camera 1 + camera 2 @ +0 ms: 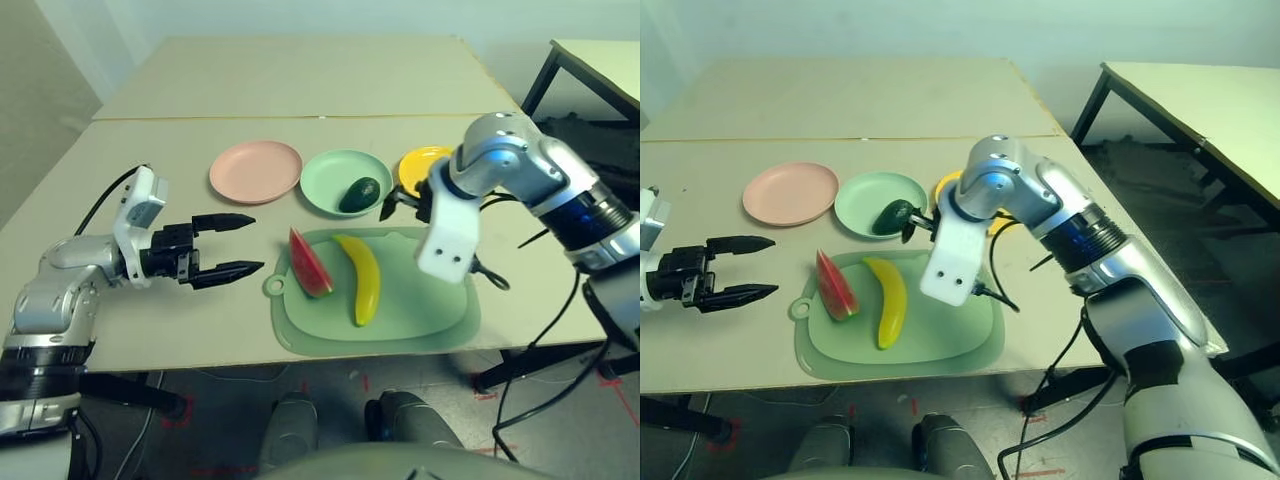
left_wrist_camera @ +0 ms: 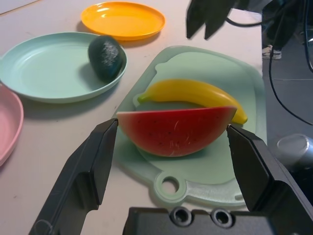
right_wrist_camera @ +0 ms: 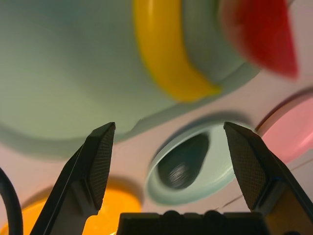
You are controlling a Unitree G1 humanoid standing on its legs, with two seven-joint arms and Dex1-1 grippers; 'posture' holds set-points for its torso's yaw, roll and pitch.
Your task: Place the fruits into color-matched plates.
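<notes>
The red watermelon wedge (image 1: 308, 263) and the yellow banana (image 1: 361, 277) lie side by side on a pale-green cutting mat (image 1: 420, 310). The dark green avocado (image 1: 359, 194) rests in the mint green plate (image 1: 330, 180). The pink plate (image 1: 255, 170) stands to its left. To its right is the yellow plate (image 1: 418, 165), partly hidden by my right arm. My left gripper (image 1: 255, 243) is open, low over the table just left of the watermelon, its fingers pointing at it. My right gripper (image 3: 168, 126) hangs open and empty above the mat's far edge, near the avocado.
The mat's handle hole (image 1: 275, 286) points toward my left gripper. A second table (image 1: 600, 60) stands off to the right, and black cables (image 1: 560, 330) hang below my right arm. Bare tabletop lies to the left and behind the plates.
</notes>
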